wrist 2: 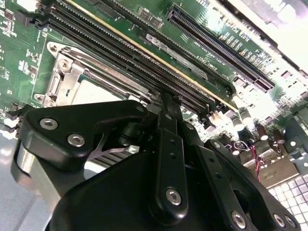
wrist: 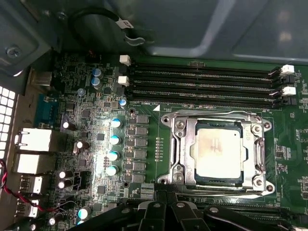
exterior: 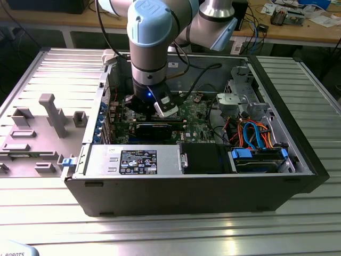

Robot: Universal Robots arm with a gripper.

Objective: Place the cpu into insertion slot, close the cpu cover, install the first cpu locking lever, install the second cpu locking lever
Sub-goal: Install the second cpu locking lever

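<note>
The arm [exterior: 152,48] is built of silver-grey metal tubes, and its joints are closed by pale blue round caps. A black cable [exterior: 104,29] is run along it. A small blue light is seen at the dark wrist [exterior: 148,96], beside a white block [exterior: 166,108]. The tool [wrist 2: 163,159] is made of matte black links, rounded at the ends and fastened with silver screws and pins; ribbed grey metal is seen beneath one link. Its black links are seen in both wrist views.
</note>
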